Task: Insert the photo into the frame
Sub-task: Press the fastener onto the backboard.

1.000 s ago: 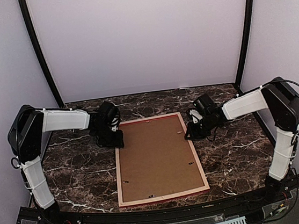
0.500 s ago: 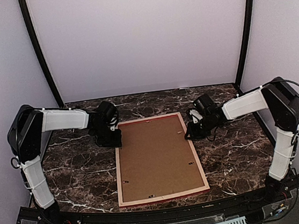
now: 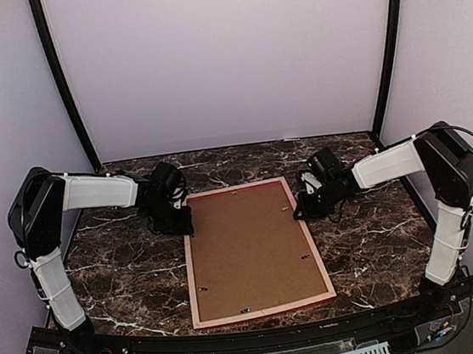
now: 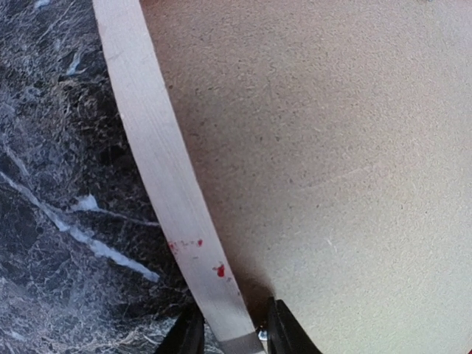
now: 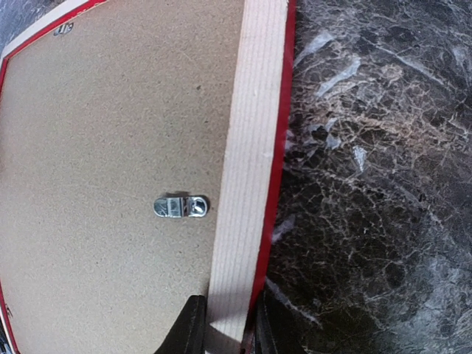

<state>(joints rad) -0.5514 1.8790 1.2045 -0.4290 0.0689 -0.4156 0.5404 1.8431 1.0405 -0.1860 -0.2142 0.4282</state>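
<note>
The frame (image 3: 265, 311) is found lying flat and face down at the middle of the table (image 3: 120, 276), its pale unpainted back turned upward and a thin line of red paint seen along its near and right outer edges. It is set slightly askew, the near end being carried a little toward the right side. The opening is filled by a plain brown backing board (image 3: 249, 248), which sits within the rails and is lower than them. A small metal turn clip (image 5: 181, 206) is noted on the board just inside the right rail, and a few red paint specks (image 4: 220, 271) are noted on the left rail. The left gripper (image 4: 236, 335) is placed at the left rail close to the far left corner; one finger is seen on the outer edge and one on the inner edge, and the rail is loose between them. The right gripper (image 5: 228, 328) is placed likewise at the right rail close to the far right corner, with that rail pinched between its two fingers. Both arms are reached inward from the sides of the dark veined marble surface, on which the frame is rested.
</note>
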